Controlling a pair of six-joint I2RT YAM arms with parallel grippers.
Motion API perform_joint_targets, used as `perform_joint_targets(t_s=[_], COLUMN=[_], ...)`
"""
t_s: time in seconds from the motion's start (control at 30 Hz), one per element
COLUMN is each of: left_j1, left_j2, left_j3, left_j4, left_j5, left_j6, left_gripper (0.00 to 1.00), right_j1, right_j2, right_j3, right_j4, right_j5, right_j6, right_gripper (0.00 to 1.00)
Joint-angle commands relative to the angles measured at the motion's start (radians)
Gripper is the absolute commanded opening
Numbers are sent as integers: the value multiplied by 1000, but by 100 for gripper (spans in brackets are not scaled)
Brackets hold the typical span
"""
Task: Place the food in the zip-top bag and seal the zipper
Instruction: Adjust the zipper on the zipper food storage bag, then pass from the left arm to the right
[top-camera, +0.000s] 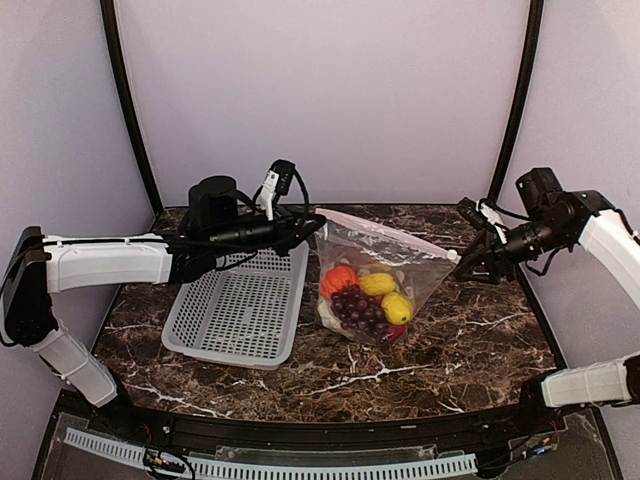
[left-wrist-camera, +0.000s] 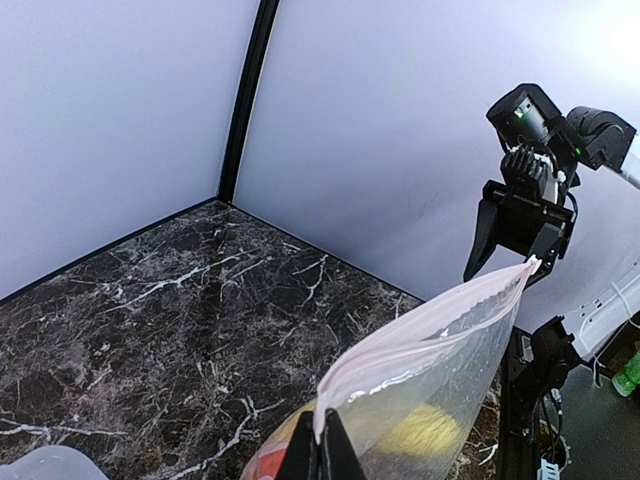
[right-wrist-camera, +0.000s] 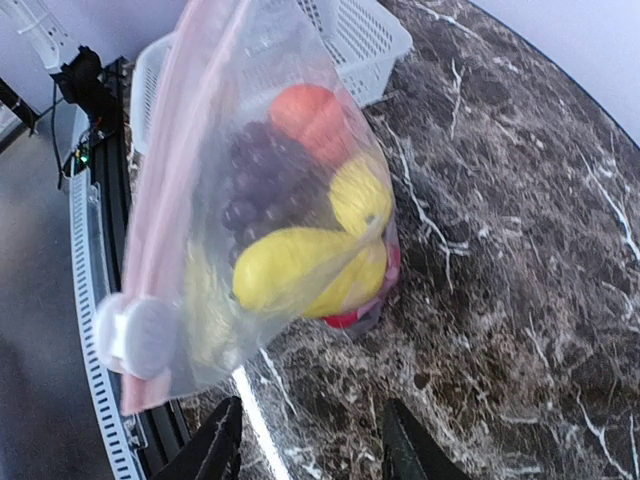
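1. The left gripper (left-wrist-camera: 322, 458) is pressed together, pinching one end of the zipper (left-wrist-camera: 430, 322).
2. The right gripper (right-wrist-camera: 310, 405) is spread, holding nothing; the zip-top bag (top-camera: 385, 252) hangs just beyond it.
3. The food (top-camera: 365, 295) sits inside the bag, low over the tabletop (top-camera: 470, 340).

Top camera looks down from six o'clock over the table (top-camera: 470, 340); left wrist faces three, right wrist nine, both close on the zip-top bag (top-camera: 380, 248).

Lab booth with plain walls (top-camera: 320, 100), marble tabletop (top-camera: 450, 350).
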Motion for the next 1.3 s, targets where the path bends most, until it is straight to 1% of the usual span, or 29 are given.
perform_joint_targets(t_s=[0.0,0.13,0.3,0.47,0.6,0.67,0.83,0.9,0.97,1.0,1.03,1.07,1.1,1.13,1.17,1.2,1.23,1.27], left_j1=[2,2,1,2,1,1,2,2,1,1,1,1,0,-2,-8,-12,-24,-30], left_j2=[-18,-18,-10,-6,-4,-3,1,1,-11,-35,-54,-91,-111,-142,-153,-162,-159,-138], left_j3=[-8,-9,-7,-1,4,7,9,13,28,39,70,89,132,160,220,252,320,355], left_j4=[43,40,45,45,39,36,31,26,-34,-68,-154,-201,-282,-322,-392,-421,-474,-497], left_j5=[-11,-14,-9,-8,-7,-5,-2,0,-2,-21,-40,-83,-100,-123,-132,-136,-130,-100], left_j6=[-29,-33,-38,-38,-35,-33,-33,-30,7,65,98,148,173,218,242,284,301,321], left_gripper=[1,1,1,1,1,1,1,1,11,22,28,38,42,51,54,60,62,65], right_j1=[0,5,23,26,27,28,31,33,39,44,50,55,60,64,67,70,73,75], right_j2=[-71,-98,-83,-80,-81,-83,-89,-92,-96,-95,-90,-83,-76,-70,-63,-59,-57,-54], right_j3=[-29,-37,-38,-68,-85,-87,-87,-83,-63,-45,-24,-1,19,36,46,53,56,58], right_j4=[115,137,110,145,176,188,212,217,209,195,177,160,143,132,124,120,119,119], right_j5=[-186,-252,-252,-210,-188,-182,-189,-197,-198,-192,-182,-171,-163,-157,-154,-150,-150,-152], right_j6=[32,60,46,62,70,72,77,76,66,53,37,22,8,-5,-14,-20,-26,-29], right_gripper=[47,49,49,37,18,12,1,0,0,0,0,0,0,0,0,0,0,0])
